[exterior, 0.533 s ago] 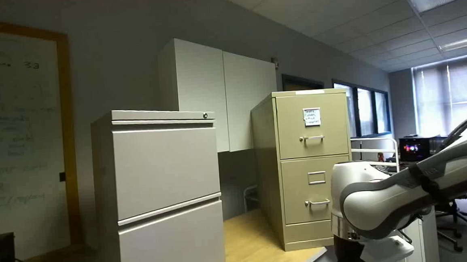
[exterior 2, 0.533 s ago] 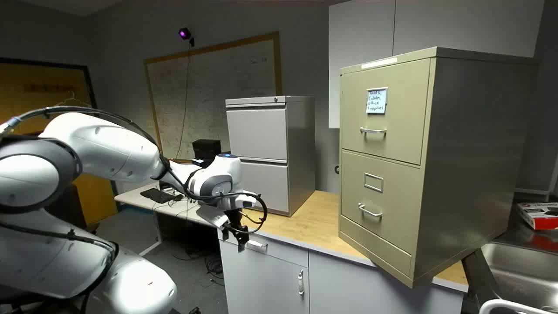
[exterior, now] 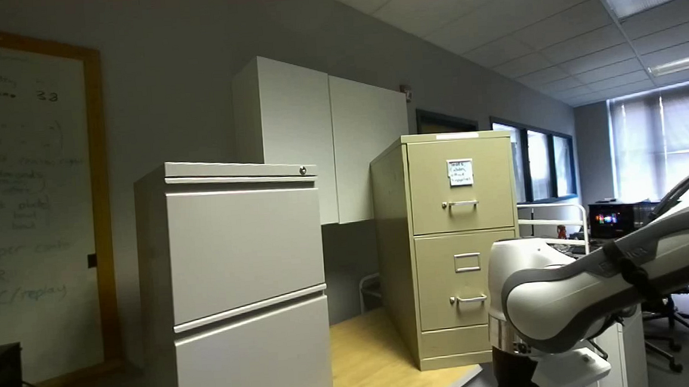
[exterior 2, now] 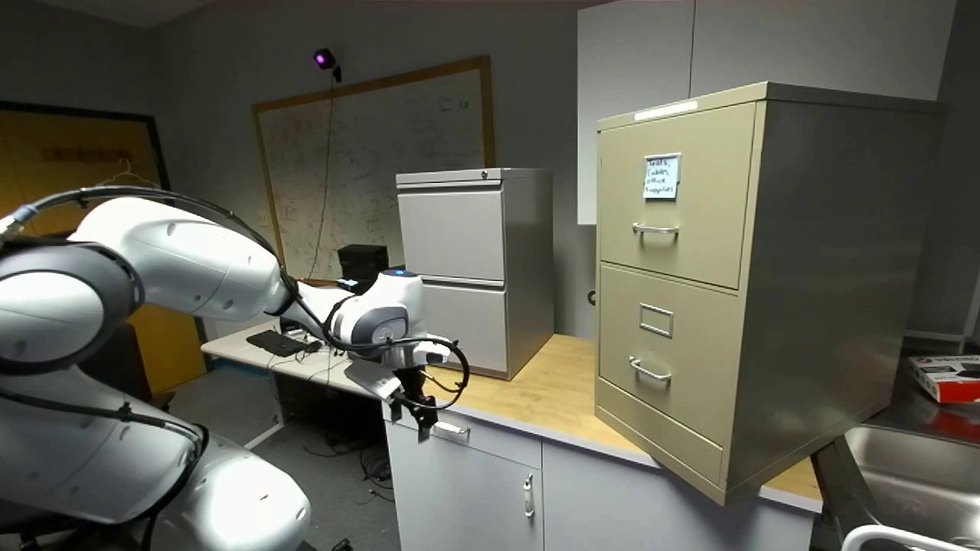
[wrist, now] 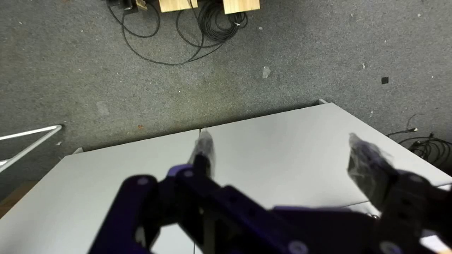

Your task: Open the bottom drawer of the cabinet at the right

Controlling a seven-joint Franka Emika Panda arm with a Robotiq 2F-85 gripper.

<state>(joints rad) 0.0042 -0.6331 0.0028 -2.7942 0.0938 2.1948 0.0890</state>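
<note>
The beige two-drawer filing cabinet stands at the right in both exterior views [exterior: 393, 262] [exterior 2: 827, 268]. Its bottom drawer [exterior: 436, 271] [exterior 2: 700, 360] is closed flush. The drawer has a silver bar handle [exterior: 470, 299] [exterior 2: 649, 370] below a label holder. My gripper [exterior 2: 411, 422] points down in front of the counter, left of the beige cabinet and apart from it. In the wrist view my gripper [wrist: 279, 134] is open, with nothing between its wrapped fingers. In an exterior view its fingers are cut off at the bottom edge. The beige cabinet does not show in the wrist view.
A grey two-drawer cabinet [exterior: 246, 247] [exterior 2: 452, 233] stands on the wooden counter [exterior 2: 547, 386], left of the beige one. White base-cabinet fronts [wrist: 275, 158] lie below the gripper, with handles [exterior 2: 528, 495]. A metal sink [exterior 2: 919, 474] and a red-white box [exterior 2: 949, 379] are at the right.
</note>
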